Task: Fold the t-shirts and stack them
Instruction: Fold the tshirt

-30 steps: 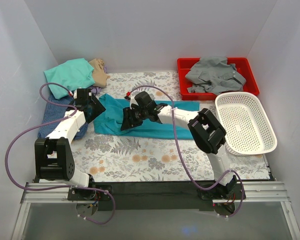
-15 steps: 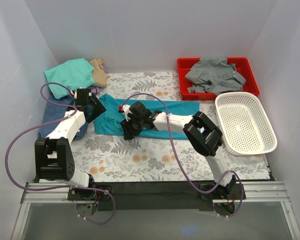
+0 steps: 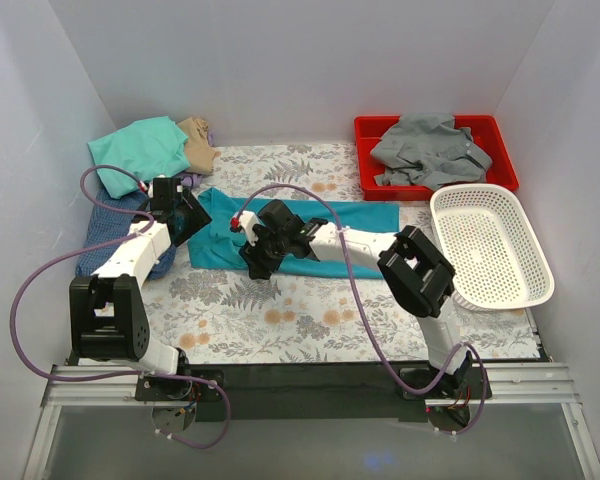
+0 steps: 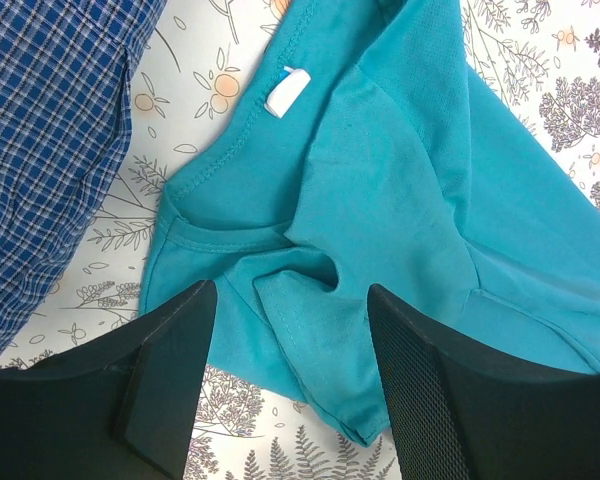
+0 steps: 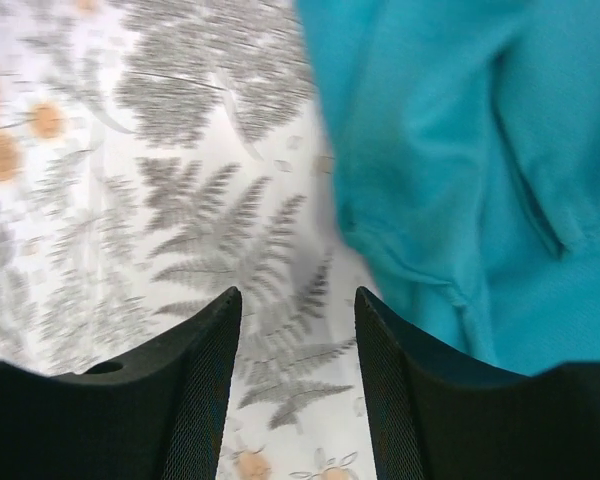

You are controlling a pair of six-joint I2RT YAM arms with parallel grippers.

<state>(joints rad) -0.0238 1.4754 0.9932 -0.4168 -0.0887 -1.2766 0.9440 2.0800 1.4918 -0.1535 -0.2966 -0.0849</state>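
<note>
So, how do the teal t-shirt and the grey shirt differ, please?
The teal t-shirt lies stretched in a band on the floral table cover; the grey shirt sits crumpled in the red tray. The left end effector and right end effector hover open at the teal t-shirt, none near the grey shirt. Neither is gripped.

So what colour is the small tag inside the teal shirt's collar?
White. The tag on the teal shirt shows best in the left wrist view.

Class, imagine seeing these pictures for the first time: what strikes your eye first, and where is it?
The deep-teal t-shirt across the table's middle strikes first, the left end effector and right end effector open at it. Then the red tray, far right, holding a grey shirt.
</note>
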